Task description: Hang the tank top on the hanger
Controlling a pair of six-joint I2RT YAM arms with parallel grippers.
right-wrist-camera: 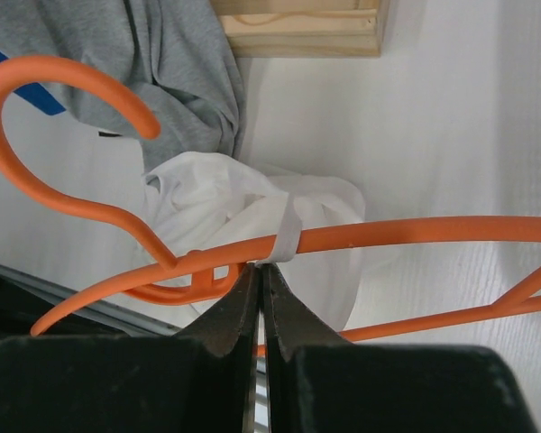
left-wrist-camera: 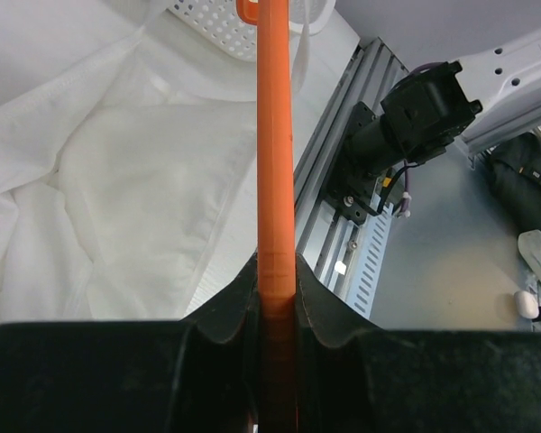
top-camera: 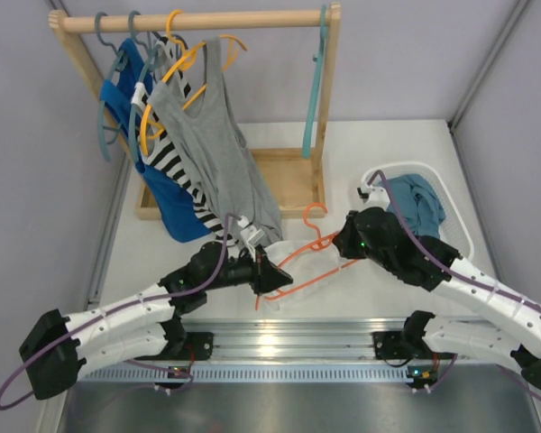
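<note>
One hanger [right-wrist-camera: 415, 233], one tank top [right-wrist-camera: 207, 194] (strap looped over)

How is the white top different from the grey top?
The white tank top lies crumpled on the table; the grey tank top hangs straight down from the wooden rack. The white tank top has just one strap looped over the orange hanger, while the grey tank top is fully hung up. The grey tank top looks bigger than the white tank top. Both are sleeveless.
</note>
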